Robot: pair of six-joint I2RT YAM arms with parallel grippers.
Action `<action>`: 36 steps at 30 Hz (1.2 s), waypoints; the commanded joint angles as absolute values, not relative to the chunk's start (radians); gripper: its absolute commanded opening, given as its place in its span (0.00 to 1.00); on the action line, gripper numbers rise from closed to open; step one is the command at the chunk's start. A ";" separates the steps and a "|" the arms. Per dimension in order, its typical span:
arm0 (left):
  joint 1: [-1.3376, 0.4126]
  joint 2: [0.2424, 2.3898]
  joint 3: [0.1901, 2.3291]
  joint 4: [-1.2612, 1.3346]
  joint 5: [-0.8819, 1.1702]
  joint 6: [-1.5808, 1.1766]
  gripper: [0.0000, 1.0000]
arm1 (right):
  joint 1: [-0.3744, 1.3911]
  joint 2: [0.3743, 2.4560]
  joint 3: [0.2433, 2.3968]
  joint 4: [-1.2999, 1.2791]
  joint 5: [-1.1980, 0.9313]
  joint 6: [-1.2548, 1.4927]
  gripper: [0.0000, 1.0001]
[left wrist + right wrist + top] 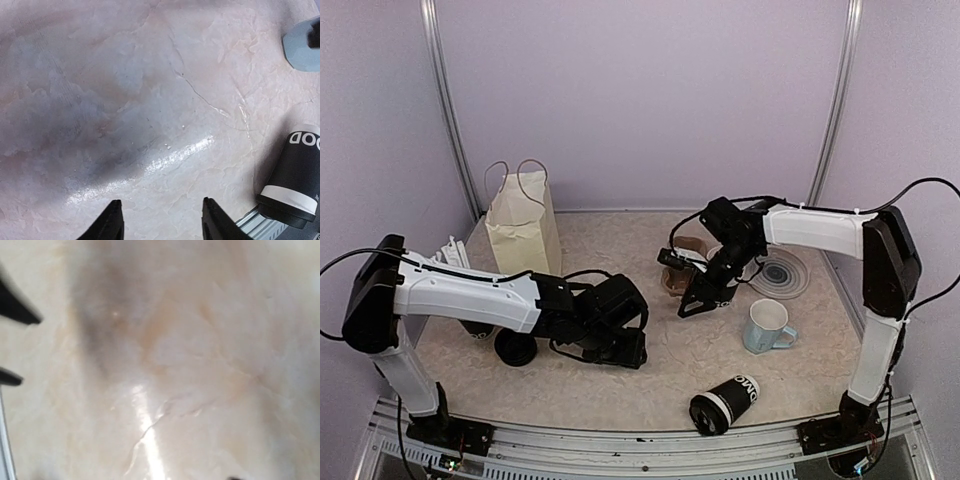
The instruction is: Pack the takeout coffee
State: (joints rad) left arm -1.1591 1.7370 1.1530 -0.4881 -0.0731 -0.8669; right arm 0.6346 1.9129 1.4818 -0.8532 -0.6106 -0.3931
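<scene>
Closest to you, the black paper takeout cup with white letters and a black lid (pixel 725 402) lies on its side by the near edge of the pale marbled table (pixel 650 380). I think it has to be picked up before it can be packed.

Your left gripper (pixel 161 222) hangs low over bare table, left of the cup and not touching it. Its fingers are partly open and hold nothing.

The light-blue mug with a handle (pixel 767 325) stands a bit further back.

Your right gripper (pixel 692 302) also looks partly open and empty, though its own camera is blurry.

A black round thing (pixel 515 347) is half hidden under the left arm, and I cannot tell what it is.

At the back, the cream paper bag (pixel 523 222) stands open with its handles up, likely ready for cups.
</scene>
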 commanded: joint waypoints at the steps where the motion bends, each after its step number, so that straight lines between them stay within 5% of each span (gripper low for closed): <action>1: -1.195 1.666 1.179 -0.480 -0.202 -0.804 0.60 | 0.635 1.689 1.374 -0.852 -0.648 -0.624 0.70; 6: -1.200 1.606 1.148 -0.409 -0.333 -0.701 0.74 | 0.631 1.427 1.174 -0.878 -0.695 -0.829 1.00; 12: -1.183 1.617 1.186 -0.384 -0.386 -0.638 0.74 | 0.652 1.206 0.992 -1.025 -0.641 -1.060 1.00; 24: -1.146 1.674 1.258 -0.434 -0.435 -0.669 0.73 | 0.898 1.116 0.771 -1.156 -0.488 -1.160 1.00; 36: -1.145 1.661 1.270 -0.449 -0.459 -0.714 0.73 | 1.066 1.191 0.644 -0.876 -0.285 -0.966 0.97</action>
State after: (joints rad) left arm -1.1465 1.6619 1.2358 -0.4423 -0.4332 -0.6994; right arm 1.0302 1.1576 0.6521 -0.9974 -0.3325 -1.0382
